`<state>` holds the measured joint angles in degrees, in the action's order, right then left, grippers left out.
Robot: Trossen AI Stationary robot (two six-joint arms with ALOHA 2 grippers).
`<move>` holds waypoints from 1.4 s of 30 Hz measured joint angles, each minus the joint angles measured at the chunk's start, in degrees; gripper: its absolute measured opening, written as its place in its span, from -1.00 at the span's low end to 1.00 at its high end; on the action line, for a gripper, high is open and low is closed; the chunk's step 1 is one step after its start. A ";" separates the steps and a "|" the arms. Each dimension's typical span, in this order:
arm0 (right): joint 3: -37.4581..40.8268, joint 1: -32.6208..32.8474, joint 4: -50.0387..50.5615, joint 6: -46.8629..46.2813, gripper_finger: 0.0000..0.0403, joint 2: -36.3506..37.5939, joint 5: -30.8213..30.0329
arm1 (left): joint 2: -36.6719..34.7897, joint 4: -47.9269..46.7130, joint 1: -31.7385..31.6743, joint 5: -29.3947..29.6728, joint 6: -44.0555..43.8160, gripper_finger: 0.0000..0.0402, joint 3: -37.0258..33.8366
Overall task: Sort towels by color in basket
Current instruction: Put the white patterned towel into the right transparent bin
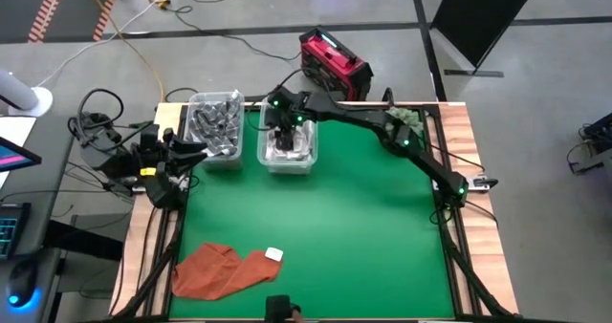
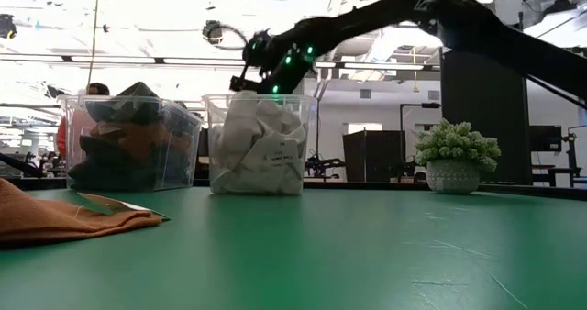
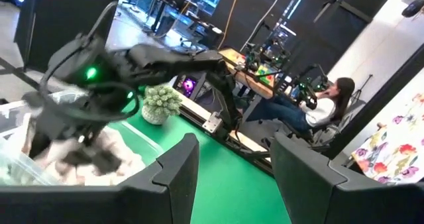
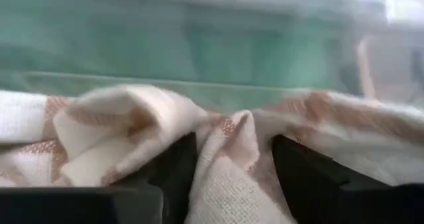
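Note:
Two clear bins stand at the table's far left. The left bin [image 1: 215, 127] holds dark grey towels, with some rust-orange showing in the low view [image 2: 133, 149]. The right bin [image 1: 287, 143] is full of white and checked towels [image 2: 261, 149]. My right gripper [image 1: 285, 132] reaches down into that right bin; in its wrist view [image 4: 233, 177] it is open, with a fold of checked cloth between the fingers. A rust-orange towel [image 1: 222, 270] lies crumpled on the near left of the table. My left gripper [image 3: 233, 184] waits open at the table's left edge [image 1: 167, 161]. My right gripper comes from above, pointing down into the right bin. Its open fingers [image 4: 175, 168] stand in the checked towel on either side of a raised fold [image 4: 228, 144] and touch the cloth. The towel rests on the pile in the bin, slack.
A small potted green spiky plant [image 2: 457, 159] stands at the far right of the table, under my right arm. A red device [image 1: 335, 63] sits on the floor beyond the far edge. Green mat [image 1: 335, 227] lies bare in the middle. A seated person [image 3: 324, 108] shows in the room.

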<state>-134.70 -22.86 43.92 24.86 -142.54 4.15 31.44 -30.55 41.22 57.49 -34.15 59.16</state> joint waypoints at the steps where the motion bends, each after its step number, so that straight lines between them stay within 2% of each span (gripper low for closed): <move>1: -0.12 0.09 0.28 -0.51 0.09 1.13 -0.15 | 0.00 0.01 -0.01 0.02 -0.10 -0.12 0.00; 6: -0.04 0.21 1.60 -1.91 0.06 8.07 -0.66 | 0.00 -0.08 0.01 -1.07 0.53 -0.12 0.00; 11: 0.09 0.25 6.40 -5.34 0.07 11.26 -1.38 | 0.00 -2.39 0.02 -2.04 0.60 -0.12 0.00; 14: 0.07 0.25 6.02 -5.09 0.08 12.68 -1.49 | 0.00 -2.55 0.02 -2.08 0.52 -0.12 0.00; 24: 0.07 -2.91 -0.85 -2.15 0.08 7.53 -0.08 | 0.25 -2.60 -0.01 -2.12 -2.20 -0.12 0.00; 31: 0.09 -4.16 1.90 -1.88 0.07 2.33 4.44 | 0.48 -4.26 -0.01 0.67 -4.35 -0.12 0.00; 37: 0.01 -3.98 4.74 -2.48 0.07 3.95 4.78 | 0.50 -4.58 -0.01 1.26 -5.90 -0.12 0.00; 42: -0.07 -3.53 5.23 -6.69 0.07 9.97 4.78 | 1.35 -5.93 -0.01 -0.17 -5.82 -0.12 0.00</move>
<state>-134.77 -26.39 49.15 18.17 -132.57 8.93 32.80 -36.48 41.21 57.32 -39.97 59.16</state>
